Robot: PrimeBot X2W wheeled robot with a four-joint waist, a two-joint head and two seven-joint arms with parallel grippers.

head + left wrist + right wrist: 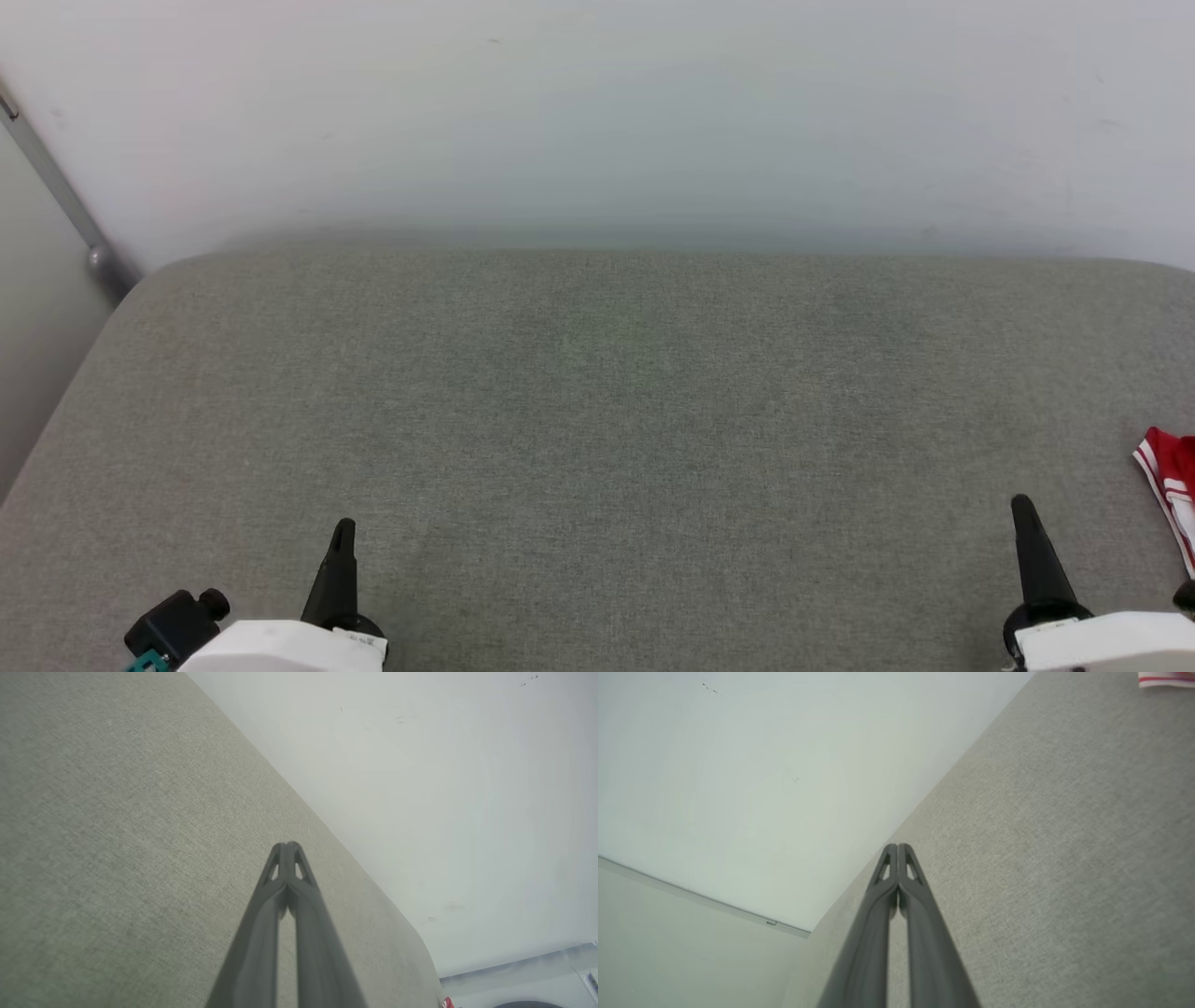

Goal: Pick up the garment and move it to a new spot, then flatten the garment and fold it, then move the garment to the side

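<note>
the left gripper [343,534] is closed: its two dark fingers lie pressed together up to the tips and there is nothing between them. it is well above the bench [597,392], close to the front edge on the left side, and its fingers point toward the back edge. the right gripper [1024,511] is the same, with its fingers tight together and nothing in its grip. it is close to the front edge on the right side and also points toward the back edge. the two grippers are well apart, with bare grey woven fabric between them.

the garment [1172,485] lies on the bench just beyond the right gripper and to its right, apart from the fingers. it is nearer the front edge than the back edge, and the side of the head view cuts it off. the part that shows is red fabric with a white band crossed by thin red stripes.

the back left corner of the bench is rounded, and its back edge meets a pale wall [597,121]. a grey metal strip [56,182] slants down to that corner.
</note>
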